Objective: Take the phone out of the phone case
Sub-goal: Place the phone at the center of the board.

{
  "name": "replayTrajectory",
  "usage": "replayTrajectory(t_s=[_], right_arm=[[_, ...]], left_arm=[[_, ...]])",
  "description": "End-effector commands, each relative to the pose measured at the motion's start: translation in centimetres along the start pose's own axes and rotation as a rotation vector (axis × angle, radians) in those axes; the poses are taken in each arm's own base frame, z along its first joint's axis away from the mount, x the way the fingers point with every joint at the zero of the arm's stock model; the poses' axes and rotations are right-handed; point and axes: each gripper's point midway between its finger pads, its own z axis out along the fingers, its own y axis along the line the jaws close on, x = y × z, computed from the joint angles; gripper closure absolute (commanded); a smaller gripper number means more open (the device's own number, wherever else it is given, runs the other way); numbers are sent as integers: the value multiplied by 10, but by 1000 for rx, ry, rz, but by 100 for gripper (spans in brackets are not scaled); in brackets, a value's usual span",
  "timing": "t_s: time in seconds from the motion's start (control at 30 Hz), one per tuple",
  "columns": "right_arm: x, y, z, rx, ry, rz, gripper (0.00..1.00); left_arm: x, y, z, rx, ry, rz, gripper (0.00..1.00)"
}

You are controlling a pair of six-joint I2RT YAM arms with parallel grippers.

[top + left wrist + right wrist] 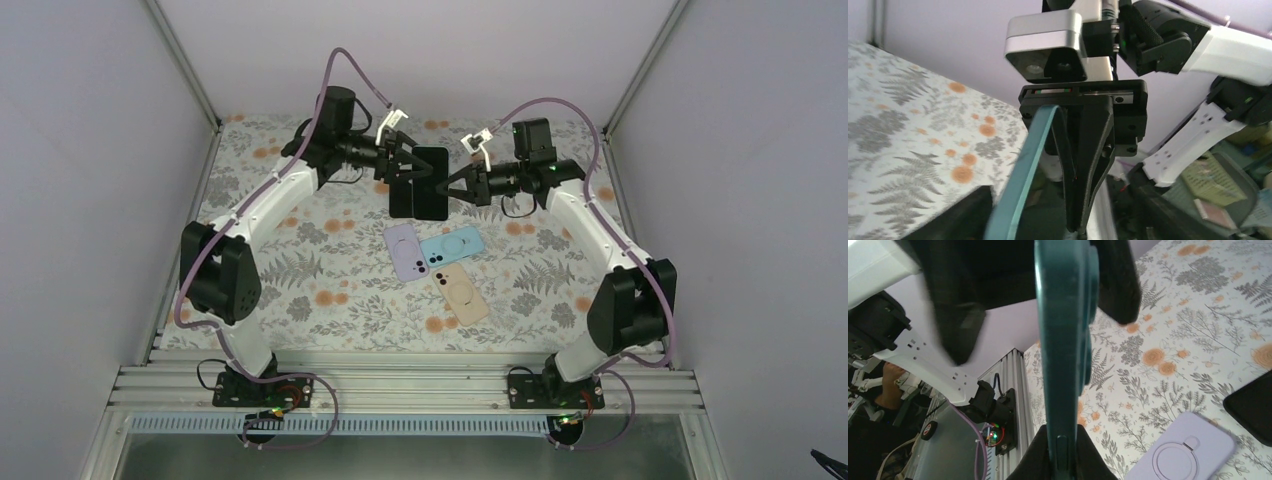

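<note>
The right gripper (1062, 442) is clenched on one end of the teal phone case (1063, 340), which it holds on edge in the air beyond the lilac case (1183, 452). The left gripper (404, 163) straddles the other end, released. A blue case (452, 245) and a peach case (462, 292) lie just beside the lilac case.

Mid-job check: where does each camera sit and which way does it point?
Top external: above and behind the bases, looking down at the table; left arm, right arm show.
Left wrist: faces the right end effector, teal phone edge-on between.
Right wrist: looks along the phone it clamps toward the left end effector.
Shared: the phone.
</note>
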Motion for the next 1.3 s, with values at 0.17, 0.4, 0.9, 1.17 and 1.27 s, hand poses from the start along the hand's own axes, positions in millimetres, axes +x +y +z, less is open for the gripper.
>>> replayTrajectory(t_s=[0.17, 0.4, 0.9, 1.17, 1.27], right_arm=[[-3, -43, -9, 77, -21, 114, 96], [7, -91, 0, 125, 15, 209, 96], [35, -189, 14, 171, 59, 420, 96], [45, -226, 21, 175, 63, 489, 96], [50, -238, 24, 170, 69, 518, 96]], left_arm=[[-18, 19, -8, -191, -12, 96, 0], [-20, 40, -20, -334, -20, 93, 0], [-15, 50, -25, -401, -13, 101, 0], [-13, 57, -23, -406, -12, 81, 0], [-11, 59, -22, -406, -9, 78, 0]])
